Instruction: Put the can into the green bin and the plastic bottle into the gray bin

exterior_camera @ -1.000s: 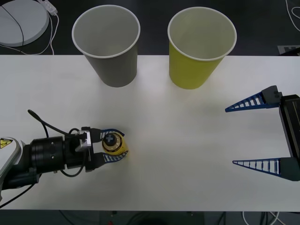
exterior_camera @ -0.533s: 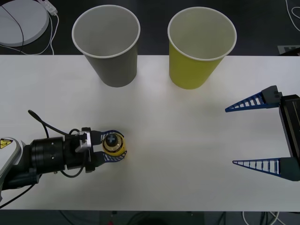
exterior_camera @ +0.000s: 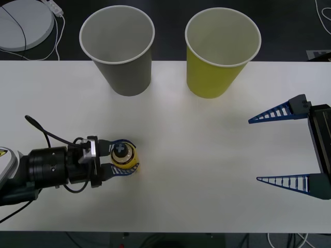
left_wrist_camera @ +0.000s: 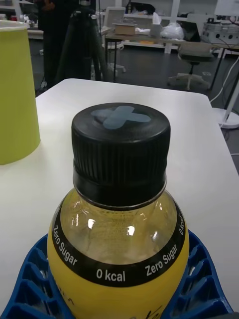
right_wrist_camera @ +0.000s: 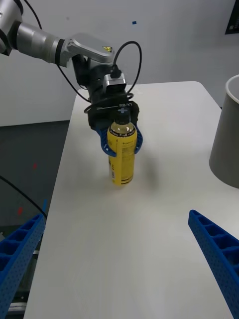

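Left gripper (exterior_camera: 122, 159) is clamped on the plastic bottle (exterior_camera: 124, 157), lower left of the table (exterior_camera: 207, 170); right gripper (exterior_camera: 282, 149) sits wide open at the right edge.

In the front view, the left claw (exterior_camera: 120, 159) with the plastic bottle (exterior_camera: 124, 156) clamped between its fingers has shifted slightly toward the upper left of the frame, away from the lower middle. The dark arm behind it sits a little higher than before, and its cable loop now arches further up on the surface (exterior_camera: 207, 170)
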Available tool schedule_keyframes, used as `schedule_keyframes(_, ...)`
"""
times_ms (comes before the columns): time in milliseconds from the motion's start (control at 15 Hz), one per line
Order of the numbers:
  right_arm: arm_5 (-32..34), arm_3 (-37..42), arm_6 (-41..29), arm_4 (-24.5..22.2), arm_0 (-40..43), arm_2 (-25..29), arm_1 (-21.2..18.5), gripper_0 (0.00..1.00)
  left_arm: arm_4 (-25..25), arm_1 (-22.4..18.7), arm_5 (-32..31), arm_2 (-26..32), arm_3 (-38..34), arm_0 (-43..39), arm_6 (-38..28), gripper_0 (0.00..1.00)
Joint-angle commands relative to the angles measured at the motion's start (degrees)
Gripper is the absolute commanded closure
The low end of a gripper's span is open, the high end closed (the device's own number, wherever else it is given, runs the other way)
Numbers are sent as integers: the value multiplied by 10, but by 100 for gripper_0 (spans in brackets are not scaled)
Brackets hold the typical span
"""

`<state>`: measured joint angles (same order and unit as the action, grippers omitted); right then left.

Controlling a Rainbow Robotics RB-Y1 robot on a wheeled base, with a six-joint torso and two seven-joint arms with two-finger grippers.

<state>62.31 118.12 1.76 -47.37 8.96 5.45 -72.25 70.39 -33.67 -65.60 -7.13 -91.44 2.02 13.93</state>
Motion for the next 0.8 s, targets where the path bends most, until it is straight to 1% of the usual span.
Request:
schedule_keyframes(67, 0, 0, 0, 0, 0, 0, 0, 0, -5, -14, 13, 0, -19, -1, -17, 100)
schedule_keyframes(200, 0, 0, 0, 0, 0, 0, 0, 0, -12, -25, 37, 0, -41, -11, -30, 100)
schedule_keyframes(400, 0, 0, 0, 0, 0, 0, 0, 0, -4, -37, 85, 2, -92, -36, -77, 100)
schedule_keyframes(533, 0, 0, 0, 0, 0, 0, 0, 0, -4, -46, 130, 4, -124, -55, -87, 100)
schedule_keyframes(800, 0, 0, 0, 0, 0, 0, 0, 0, -4, -67, 210, 8, -158, -80, -98, 100)
